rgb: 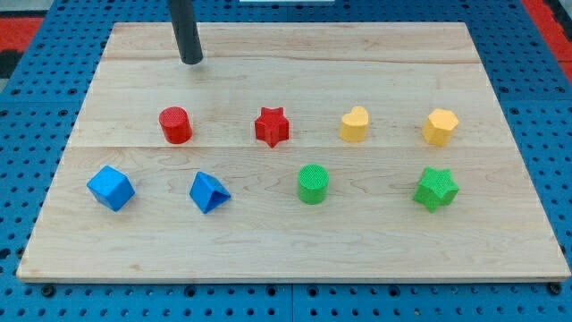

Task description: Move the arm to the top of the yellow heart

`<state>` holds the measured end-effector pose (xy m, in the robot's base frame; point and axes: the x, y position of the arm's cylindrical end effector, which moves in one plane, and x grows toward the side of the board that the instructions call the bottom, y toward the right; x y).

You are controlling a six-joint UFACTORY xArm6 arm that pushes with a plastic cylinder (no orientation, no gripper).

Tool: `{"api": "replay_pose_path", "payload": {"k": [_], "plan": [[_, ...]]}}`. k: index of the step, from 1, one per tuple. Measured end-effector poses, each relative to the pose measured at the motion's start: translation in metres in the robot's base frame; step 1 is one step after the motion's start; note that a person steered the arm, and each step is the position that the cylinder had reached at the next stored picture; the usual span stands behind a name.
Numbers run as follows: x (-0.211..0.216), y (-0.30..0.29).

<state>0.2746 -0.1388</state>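
The yellow heart point(354, 124) stands in the upper row of blocks, right of the middle of the wooden board point(295, 241). My tip point(191, 61) is near the view's top left, far to the left of the heart and a little higher. It is beyond the red cylinder point(176, 124) and touches no block.
The upper row also holds a red star point(272, 126) and a yellow hexagon point(440, 126). The lower row holds a blue cube point(111, 188), a blue triangle point(208, 191), a green cylinder point(313, 183) and a green star point(435, 189). A blue pegboard point(536, 107) surrounds the board.
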Motion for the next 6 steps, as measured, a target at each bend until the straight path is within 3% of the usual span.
{"api": "replay_pose_path", "payload": {"k": [2, 5, 6], "plan": [[0.01, 0.026], [0.025, 0.226], [0.025, 0.25]]}}
